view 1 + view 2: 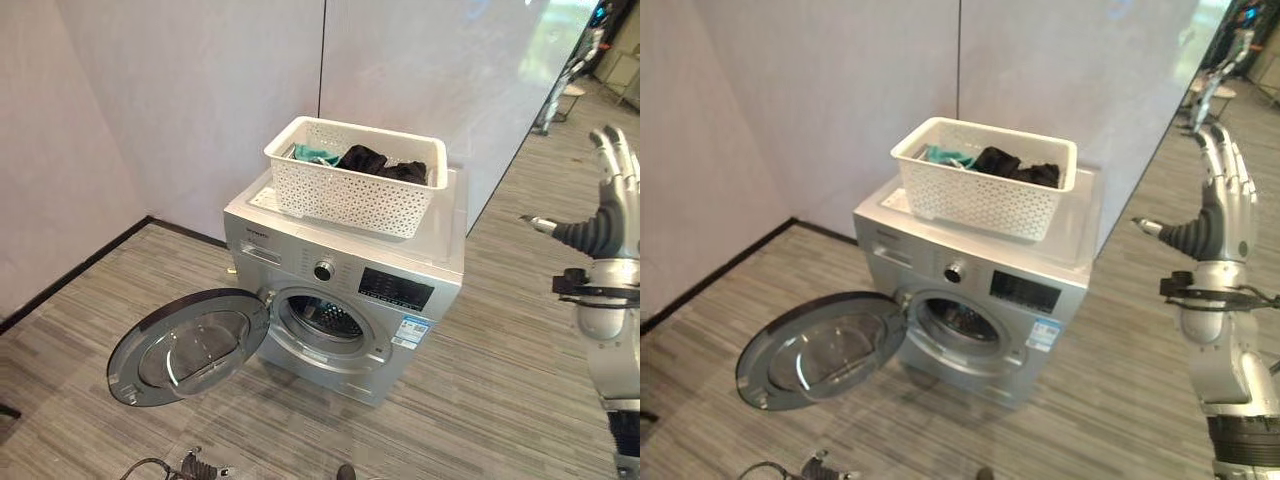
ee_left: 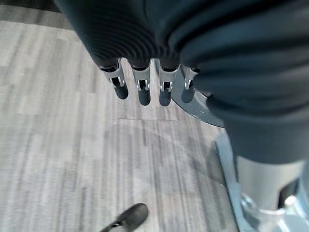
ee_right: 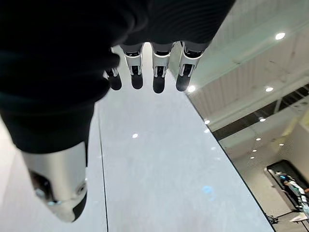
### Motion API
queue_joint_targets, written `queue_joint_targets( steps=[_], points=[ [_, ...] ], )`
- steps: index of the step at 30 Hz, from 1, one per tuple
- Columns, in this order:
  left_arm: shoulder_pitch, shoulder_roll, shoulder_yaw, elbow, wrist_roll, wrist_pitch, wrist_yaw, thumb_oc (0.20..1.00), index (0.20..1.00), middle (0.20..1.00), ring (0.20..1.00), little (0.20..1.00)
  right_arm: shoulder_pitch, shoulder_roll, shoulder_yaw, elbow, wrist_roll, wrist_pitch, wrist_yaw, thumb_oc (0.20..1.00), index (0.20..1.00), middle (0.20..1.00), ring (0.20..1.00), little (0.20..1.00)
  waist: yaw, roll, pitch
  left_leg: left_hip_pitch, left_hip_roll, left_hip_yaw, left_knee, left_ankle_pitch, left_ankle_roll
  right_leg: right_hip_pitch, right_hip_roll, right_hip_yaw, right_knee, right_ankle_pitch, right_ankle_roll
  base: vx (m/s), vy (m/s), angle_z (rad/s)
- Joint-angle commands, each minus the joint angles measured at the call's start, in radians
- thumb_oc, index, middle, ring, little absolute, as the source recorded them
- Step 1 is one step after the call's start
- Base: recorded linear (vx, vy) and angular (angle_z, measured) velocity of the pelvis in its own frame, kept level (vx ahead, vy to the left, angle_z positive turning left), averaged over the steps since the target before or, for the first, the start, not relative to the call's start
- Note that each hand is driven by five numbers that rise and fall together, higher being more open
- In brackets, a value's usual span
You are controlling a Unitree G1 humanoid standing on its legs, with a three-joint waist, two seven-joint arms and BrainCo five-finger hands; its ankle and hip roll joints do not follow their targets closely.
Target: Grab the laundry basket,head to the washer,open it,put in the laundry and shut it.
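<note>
Left eye view: silver washer (image 1: 340,290) against the far wall, round door (image 1: 185,345) swung fully open to the left, drum visible. White laundry basket (image 1: 350,185) sits on top of the washer, dark and teal laundry (image 1: 375,162) inside. Right hand (image 1: 610,215) raised at the right, well apart from the washer, fingers straight, empty.

Left wrist view: left hand (image 2: 142,79) over the floor (image 2: 72,145), fingers relaxed and extended, holding nothing.

Right wrist view: right-hand fingers straight, empty, before the pale wall (image 3: 159,169).
</note>
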Motion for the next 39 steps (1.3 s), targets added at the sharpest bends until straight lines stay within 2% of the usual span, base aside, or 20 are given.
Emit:
queue_joint_targets(
  steps=[1, 2, 5, 8, 10, 13, 14, 16, 19, 20, 21, 22, 23, 25, 28, 31, 34, 36, 37, 39],
  points=[
    [-0.052, 0.006, 0.003, -0.001, 0.016, -0.019, -0.005, 1.000, 1.000, 1.000, 1.000, 1.000, -0.011, -0.043, -0.084, -0.077, 0.025, -0.051, 0.023, 1.000, 1.000, 1.000, 1.000, 1.000, 0.023, -0.034, 0.025, -0.107, -0.075, 0.051, 0.361, 0.037, -0.010, 0.178, 0.043, -0.027, -0.120, -0.026, 0.042, 0.05, -0.079, 0.61],
    [-0.053, 0.003, 0.004, -0.002, 0.013, -0.017, -0.006, 1.000, 1.000, 1.000, 1.000, 1.000, 0.002, -0.060, -0.101, -0.088, 0.031, -0.052, 0.037, 1.000, 1.000, 1.000, 1.000, 1.000, 0.020, -0.028, 0.031, -0.128, -0.050, 0.060, 0.347, 0.065, -0.017, 0.192, 0.045, -0.038, -0.131, -0.029, 0.041, 0.07, -0.027, 0.47],
    [-0.058, 0.008, 0.004, 0.009, 0.019, -0.017, -0.008, 1.000, 1.000, 1.000, 1.000, 1.000, 0.024, -0.083, -0.138, -0.115, 0.031, -0.054, 0.053, 1.000, 1.000, 1.000, 1.000, 1.000, 0.019, -0.032, 0.041, -0.209, 0.026, 0.081, 0.164, 0.082, 0.018, 0.223, 0.033, -0.034, -0.151, -0.047, 0.046, 0.14, 0.010, 0.30],
    [-0.057, 0.021, -0.013, 0.010, 0.027, -0.009, 0.001, 1.000, 1.000, 1.000, 1.000, 1.000, -0.017, -0.092, -0.082, -0.112, 0.028, -0.059, 0.057, 1.000, 1.000, 1.000, 1.000, 1.000, 0.032, -0.027, 0.055, -0.254, 0.105, 0.063, -0.040, 0.209, -0.018, 0.251, 0.034, -0.003, -0.147, -0.088, 0.050, 0.28, 0.051, -0.32],
    [-0.037, 0.021, 0.001, 0.002, 0.032, -0.004, 0.007, 1.000, 1.000, 1.000, 1.000, 1.000, -0.075, -0.084, -0.034, -0.152, 0.016, -0.054, 0.080, 1.000, 1.000, 1.000, 1.000, 1.000, 0.042, 0.000, 0.042, -0.222, 0.135, 0.142, -0.076, 0.243, -0.024, 0.316, 0.026, 0.037, -0.137, -0.151, 0.059, 0.71, 0.262, -0.19],
    [-0.025, 0.011, -0.016, -0.006, 0.055, -0.004, 0.000, 1.000, 1.000, 1.000, 1.000, 1.000, -0.101, -0.073, -0.022, -0.177, -0.007, -0.048, 0.092, 1.000, 1.000, 1.000, 1.000, 1.000, 0.056, -0.002, 0.016, -0.242, 0.087, 0.181, 0.025, 0.201, 0.011, 0.353, -0.048, 0.038, -0.102, -0.171, 0.083, 0.63, 0.330, -0.52],
    [-0.015, 0.014, -0.018, -0.015, 0.051, -0.008, -0.002, 1.000, 1.000, 1.000, 1.000, 1.000, -0.150, -0.066, 0.013, -0.192, -0.013, -0.049, 0.098, 1.000, 1.000, 1.000, 1.000, 1.000, 0.067, -0.026, 0.001, -0.248, 0.067, 0.210, 0.080, 0.137, 0.040, 0.335, -0.094, 0.045, -0.075, -0.158, 0.107, 0.58, 0.297, -0.74],
    [-0.001, 0.016, -0.027, -0.058, 0.047, -0.004, -0.009, 1.000, 1.000, 1.000, 1.000, 1.000, -0.208, -0.060, 0.075, -0.167, -0.023, -0.040, 0.103, 1.000, 1.000, 1.000, 1.000, 1.000, 0.097, -0.043, -0.010, -0.252, 0.042, 0.244, 0.111, 0.095, 0.067, 0.318, -0.119, 0.051, -0.041, -0.094, 0.131, 0.52, 0.280, -0.86],
    [0.010, 0.010, -0.037, -0.022, 0.041, 0.001, -0.019, 1.000, 1.000, 1.000, 1.000, 1.000, -0.317, -0.053, 0.153, -0.150, -0.022, -0.033, 0.114, 1.000, 1.000, 1.000, 1.000, 1.000, 0.111, -0.066, -0.038, -0.207, -0.039, 0.270, 0.078, 0.045, 0.110, 0.289, -0.180, 0.033, 0.007, 0.107, 0.175, 0.47, 0.314, 0.00],
    [0.027, 0.009, -0.037, -0.031, 0.036, 0.004, -0.018, 1.000, 1.000, 1.000, 1.000, 1.000, -0.357, -0.066, 0.161, -0.155, -0.017, -0.034, 0.111, 1.000, 1.000, 1.000, 1.000, 1.000, 0.125, -0.071, -0.047, -0.186, -0.054, 0.277, 0.048, 0.036, 0.118, 0.277, -0.184, 0.009, 0.050, 0.148, 0.187, 0.33, 0.230, 0.14],
    [0.024, 0.014, -0.040, -0.029, 0.039, 0.004, -0.017, 1.000, 1.000, 1.000, 1.000, 1.000, -0.354, -0.078, 0.149, -0.153, -0.016, -0.033, 0.099, 1.000, 1.000, 1.000, 1.000, 1.000, 0.127, -0.071, -0.051, -0.184, -0.068, 0.267, 0.026, 0.041, 0.124, 0.263, -0.149, 0.046, 0.066, 0.156, 0.187, 0.28, 0.191, -0.06],
    [0.009, 0.017, -0.049, -0.025, 0.034, 0.007, -0.023, 1.000, 1.000, 1.000, 1.000, 1.000, -0.324, -0.111, 0.113, -0.147, 0.005, -0.032, 0.112, 1.000, 1.000, 1.000, 1.000, 1.000, 0.101, -0.073, -0.043, -0.157, -0.102, 0.221, -0.015, 0.041, 0.133, 0.188, -0.058, 0.096, 0.083, 0.093, 0.158, 0.25, 0.115, -0.05],
    [-0.002, 0.030, -0.036, 0.011, 0.022, 0.007, -0.024, 1.000, 1.000, 1.000, 1.000, 1.000, -0.366, -0.195, 0.135, -0.116, 0.062, -0.038, 0.157, 1.000, 1.000, 1.000, 1.000, 1.000, 0.071, -0.036, -0.029, -0.070, -0.053, 0.226, -0.088, 0.040, 0.110, 0.071, -0.065, -0.049, 0.025, -0.027, 0.128, 0.25, 0.077, 0.06],
    [-0.010, 0.035, -0.039, 0.016, 0.030, 0.008, -0.036, 1.000, 1.000, 1.000, 1.000, 1.000, -0.362, -0.296, 0.149, -0.073, 0.112, -0.031, 0.217, 1.000, 1.000, 1.000, 1.000, 1.000, 0.045, -0.027, -0.002, -0.035, -0.040, 0.195, -0.080, 0.032, 0.099, 0.024, -0.076, -0.045, 0.017, -0.028, 0.123, 0.16, -0.038, -0.18],
    [-0.005, 0.047, -0.019, 0.007, 0.014, -0.009, -0.075, 1.000, 1.000, 1.000, 1.000, 1.000, -0.272, -0.489, 0.097, -0.063, 0.283, -0.051, 0.375, 1.000, 1.000, 1.000, 1.000, 1.000, 0.015, -0.051, 0.025, -0.006, -0.043, 0.177, -0.056, 0.036, 0.082, 0.068, -0.083, -0.032, 0.028, -0.024, 0.128, 0.07, -0.060, 0.07],
    [0.028, 0.056, -0.014, -0.007, -0.017, -0.025, -0.113, 1.000, 1.000, 1.000, 1.000, 1.000, -0.214, -0.633, 0.059, -0.047, 0.474, -0.070, 0.507, 1.000, 1.000, 1.000, 1.000, 1.000, 0.026, -0.072, -0.001, -0.009, -0.043, 0.184, -0.068, 0.047, 0.069, 0.110, -0.089, -0.063, -0.051, 0.005, 0.129, 0.04, -0.100, 0.36],
    [0.040, 0.050, -0.018, 0.003, -0.035, -0.033, -0.128, 1.000, 1.000, 1.000, 1.000, 1.000, -0.217, -0.688, 0.075, -0.016, 0.559, -0.091, 0.539, 1.000, 1.000, 1.000, 1.000, 1.000, 0.032, -0.075, -0.014, -0.009, -0.038, 0.187, -0.078, 0.050, 0.063, 0.127, -0.084, -0.069, -0.090, 0.012, 0.133, 0.03, -0.057, 0.01],
    [0.061, 0.048, -0.044, 0.030, -0.046, -0.035, -0.158, 1.000, 1.000, 1.000, 1.000, 1.000, -0.263, -0.785, 0.203, 0.012, 0.704, -0.085, 0.683, 1.000, 1.000, 1.000, 1.000, 1.000, 0.055, -0.093, -0.031, -0.003, -0.029, 0.189, -0.102, 0.061, 0.052, 0.153, -0.073, -0.071, -0.125, 0.006, 0.132, 0.06, -0.113, 0.02],
    [0.063, 0.044, -0.056, 0.065, -0.053, -0.038, -0.174, 1.000, 1.000, 1.000, 1.000, 1.000, -0.408, -0.819, 0.353, 0.040, 0.739, -0.093, 0.698, 1.000, 1.000, 1.000, 1.000, 1.000, 0.062, -0.107, -0.044, 0.004, -0.026, 0.188, -0.118, 0.066, 0.047, 0.162, -0.066, -0.074, -0.132, 0.008, 0.132, 0.06, -0.092, 0.07],
    [0.061, 0.051, -0.070, 0.085, -0.049, -0.040, -0.178, 1.000, 1.000, 1.000, 1.000, 1.000, -0.578, -0.822, 0.506, 0.066, 0.758, -0.105, 0.687, 1.000, 1.000, 1.000, 1.000, 1.000, 0.070, -0.123, -0.052, 0.006, -0.021, 0.184, -0.126, 0.070, 0.042, 0.166, -0.062, -0.078, -0.135, 0.005, 0.130, 0.04, -0.077, 0.18]
  ],
)
